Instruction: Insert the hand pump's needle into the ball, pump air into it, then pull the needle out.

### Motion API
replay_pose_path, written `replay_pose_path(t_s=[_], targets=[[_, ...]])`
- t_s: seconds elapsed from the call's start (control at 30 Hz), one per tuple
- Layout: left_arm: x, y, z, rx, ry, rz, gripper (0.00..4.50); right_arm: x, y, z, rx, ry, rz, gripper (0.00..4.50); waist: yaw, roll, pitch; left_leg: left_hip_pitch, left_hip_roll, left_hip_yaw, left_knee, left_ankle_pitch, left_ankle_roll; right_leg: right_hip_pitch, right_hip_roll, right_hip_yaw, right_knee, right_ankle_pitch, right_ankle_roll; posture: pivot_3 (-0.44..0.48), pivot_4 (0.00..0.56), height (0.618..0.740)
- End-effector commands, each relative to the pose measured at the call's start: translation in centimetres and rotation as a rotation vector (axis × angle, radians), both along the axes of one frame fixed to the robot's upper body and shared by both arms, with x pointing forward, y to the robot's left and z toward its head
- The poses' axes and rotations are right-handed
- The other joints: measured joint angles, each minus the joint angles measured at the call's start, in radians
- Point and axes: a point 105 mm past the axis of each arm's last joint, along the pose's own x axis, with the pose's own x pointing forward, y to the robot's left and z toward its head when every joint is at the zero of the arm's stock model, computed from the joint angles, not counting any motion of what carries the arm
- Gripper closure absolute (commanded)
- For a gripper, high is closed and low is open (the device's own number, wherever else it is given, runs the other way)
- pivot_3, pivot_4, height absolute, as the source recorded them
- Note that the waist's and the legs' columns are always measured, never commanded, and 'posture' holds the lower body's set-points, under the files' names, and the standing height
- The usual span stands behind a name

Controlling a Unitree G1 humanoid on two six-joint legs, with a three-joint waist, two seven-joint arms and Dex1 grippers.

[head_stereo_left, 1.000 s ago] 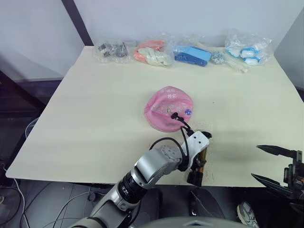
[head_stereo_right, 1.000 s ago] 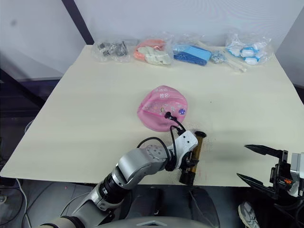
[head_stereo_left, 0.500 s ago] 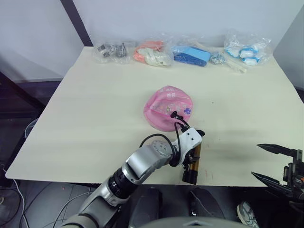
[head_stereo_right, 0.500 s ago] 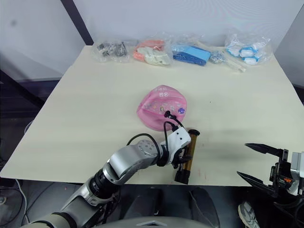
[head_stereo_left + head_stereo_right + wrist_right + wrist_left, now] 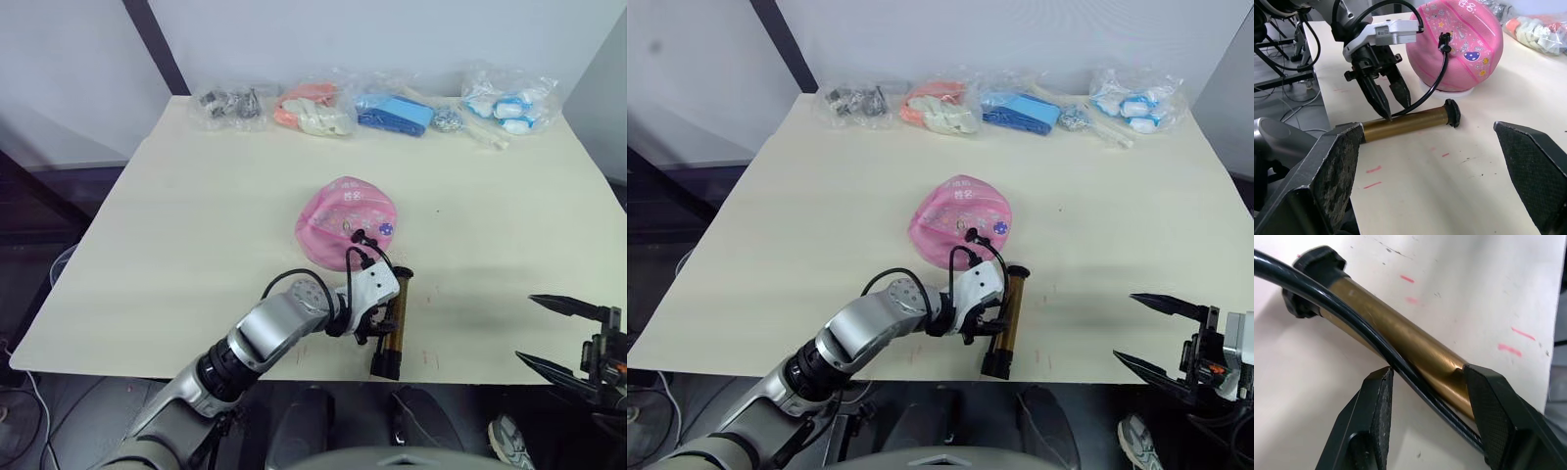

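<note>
Although the needle fitting (image 5: 1444, 37) appeared seated at the valve on the near face of the ball (image 5: 347, 223), the pin itself was too small to confirm. The ball rested mid-counter (image 5: 196, 215), and the hand pump (image 5: 391, 323) lay flat just beside it toward the near edge, its hose (image 5: 1432, 85) arching up to the ball.

The left hand (image 5: 1387, 96) was at the pump tube with fingers (image 5: 1376, 411) apart, one on each side of the bronze barrel and the hose, not clamped. The right hand (image 5: 568, 336) hovered well apart off the counter's right corner, its fingers spread wide and holding nothing.

In my judgement the step in hand was securing the barrel for pumping. To do it well, the left hand should close on the tube alone, keeping the hose out of the pinch, and grip near the middle so the barrel does not swivel. The hose should stay slack so the needle is not levered out. The right hand would then need to take the black end (image 5: 384, 370).
</note>
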Motion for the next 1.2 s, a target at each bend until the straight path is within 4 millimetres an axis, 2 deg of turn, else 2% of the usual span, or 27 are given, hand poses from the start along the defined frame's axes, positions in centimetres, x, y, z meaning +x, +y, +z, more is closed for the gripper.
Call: replay_pose_path(t_s=[0.03, 0.27, 0.3, 0.37, 0.47, 0.5, 0.97, 1.2], targets=[[-0.1, -0.4, 0.5, -0.032, -0.017, 0.002, 2.13, -0.1, 0.2, 0.4, -0.01, -0.029, 0.007, 0.0, 0.001, 0.0, 0.0, 0.0, 0.0, 0.0, 0.0, 0.0, 0.0, 0.0, 0.0, 0.0, 0.0, 0.0, 0.0, 0.0, 0.15, 0.74], [-0.9, -1.3, 1.2, -0.109, 0.044, 0.087, 2.13, -0.2, 0.0, 0.5, -0.014, -0.03, 0.0, 0.0, 0.001, 0.0, 0.0, -0.001, 0.0, 0.0, 0.0, 0.0, 0.0, 0.0, -0.001, 0.0, 0.0, 0.0, 0.0, 0.0, 0.15, 0.74], [-1.1, -1.4, 1.1, -0.113, 0.055, 0.102, 1.72, -0.1, 0.0, 0.5, -0.013, -0.03, -0.001, 0.0, 0.001, 0.0, 0.0, -0.001, 0.0, -0.001, 0.0, 0.0, 0.0, 0.0, -0.001, 0.0, 0.0, 0.0, 0.0, 0.0, 0.15, 0.74], [-1.3, -1.4, 1.1, -0.11, 0.056, 0.127, 1.45, -0.2, 0.0, 0.4, -0.013, -0.028, 0.001, 0.0, 0.0, 0.0, 0.0, -0.001, 0.0, 0.0, 0.0, 0.0, 0.0, 0.0, -0.001, 0.0, 0.0, 0.0, 0.0, 0.0, 0.15, 0.74], [-1.5, -1.4, 1.0, -0.092, 0.043, 0.158, 0.12, -0.2, 0.1, 0.4, -0.01, -0.026, 0.004, 0.0, 0.001, 0.0, 0.0, -0.001, 0.0, 0.0, 0.001, 0.0, 0.0, 0.0, -0.001, 0.0, 0.0, 0.0, 0.0, 0.0, 0.15, 0.74], [-1.5, -1.5, 0.9, -0.091, 0.044, 0.169, 0.05, -0.2, 0.1, 0.4, -0.01, -0.025, 0.005, 0.0, 0.001, 0.0, 0.0, -0.001, 0.0, 0.0, 0.001, 0.0, 0.0, 0.0, -0.001, 0.0, 0.0, 0.0, 0.0, 0.0, 0.15, 0.74], [-2.5, -2.9, -0.9, 0.053, 0.035, 0.268, 0.05, -0.1, 0.3, 0.3, -0.004, -0.016, 0.026, 0.0, 0.001, 0.0, 0.0, 0.0, 0.0, 0.0, 0.001, 0.0, 0.0, 0.0, 0.0, 0.0, 0.001, 0.0, 0.0, 0.0, 0.15, 0.74], [-2.5, -2.3, -1.8, 0.132, 0.032, 0.267, 0.05, -0.2, 0.5, 0.2, -0.001, -0.016, 0.032, 0.0, 0.001, 0.0, 0.0, 0.0, 0.0, 0.0, 0.001, 0.0, 0.0, 0.0, 0.0, 0.0, 0.0, 0.0, 0.0, 0.0, 0.15, 0.74]])
